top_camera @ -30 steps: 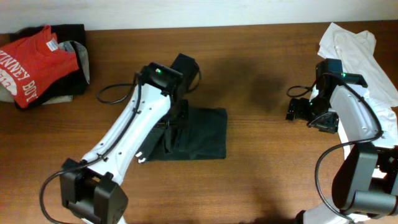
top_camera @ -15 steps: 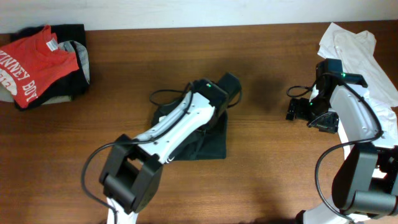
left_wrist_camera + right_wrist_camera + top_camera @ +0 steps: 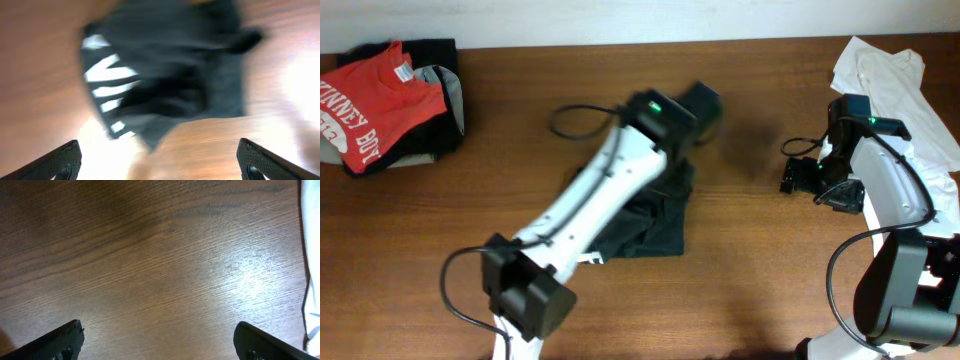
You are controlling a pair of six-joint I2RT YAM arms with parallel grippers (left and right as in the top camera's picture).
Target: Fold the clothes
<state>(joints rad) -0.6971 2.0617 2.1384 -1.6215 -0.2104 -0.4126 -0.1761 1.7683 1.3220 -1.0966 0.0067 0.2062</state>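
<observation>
- Dark charcoal soft-fabric T-shirt (image 3: 658, 222), white lettering, lies mid-table in a compact, slightly rumpled fold; folding looks unfinished.
- Left gripper (image 3: 159, 159) hovers above it, jaws wide, empty.
- Right gripper (image 3: 157, 339), wide and empty, waits over brown wooden table (image 3: 770, 290), well apart.

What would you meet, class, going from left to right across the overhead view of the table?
red T-shirt → dark T-shirt → right gripper → white shirt
</observation>
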